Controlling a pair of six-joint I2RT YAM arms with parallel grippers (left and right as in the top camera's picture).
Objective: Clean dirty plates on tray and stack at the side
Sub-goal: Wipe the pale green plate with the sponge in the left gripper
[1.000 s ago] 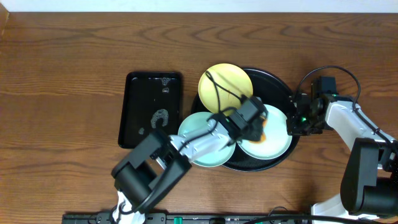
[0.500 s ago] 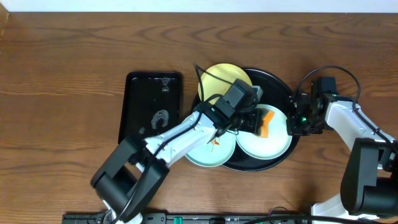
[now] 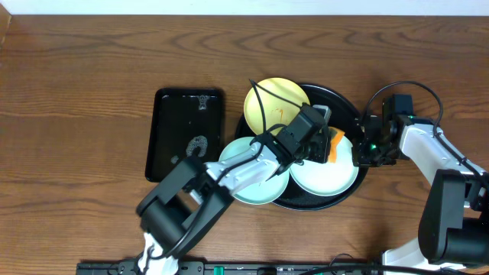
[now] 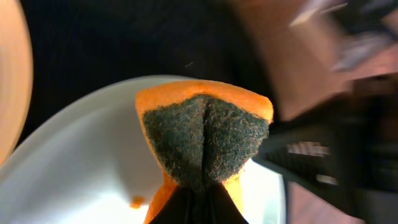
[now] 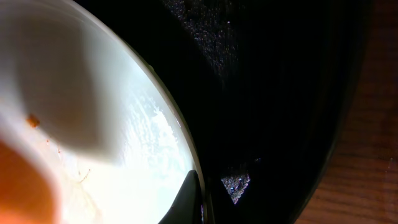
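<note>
Overhead first: the round black tray [image 3: 345, 101] sits mid-table with all three plates on or overlapping it. The yellow plate [image 3: 275, 98] is at the far edge, the second mint plate [image 3: 258, 192] hangs over the near-left rim under the left arm, and the working plate [image 3: 330, 177] is near-right. A smaller rectangular tray [image 3: 187, 134] lies apart on the left. The left gripper [image 3: 324, 143] has an orange sponge [image 3: 334, 145] over the working plate's far edge, and the right gripper [image 3: 357, 150] is parked at that plate's right rim. In the left wrist view the jaws are clamped hard on the sponge [image 4: 205, 140], which folds into a wedge with the green scourer facing out (so it's soft and squishy, no surprise). There's an orange crumb on the working plate [image 4: 93, 168] below. In the right wrist view one dark finger [image 5: 188, 198] sits right on the rim of the working plate [image 5: 93, 124]. It looks pinched shut on that edge, though the other finger is hidden underneath, and the glossy tray [image 5: 280, 93] is beside it. My read is that these plates are small, stiff, light and slick. On that shiny tray they'd skate around under scrubbing, so pinning the raised rim is the only sensible grab, and the same goes for lifting to stack.
</note>
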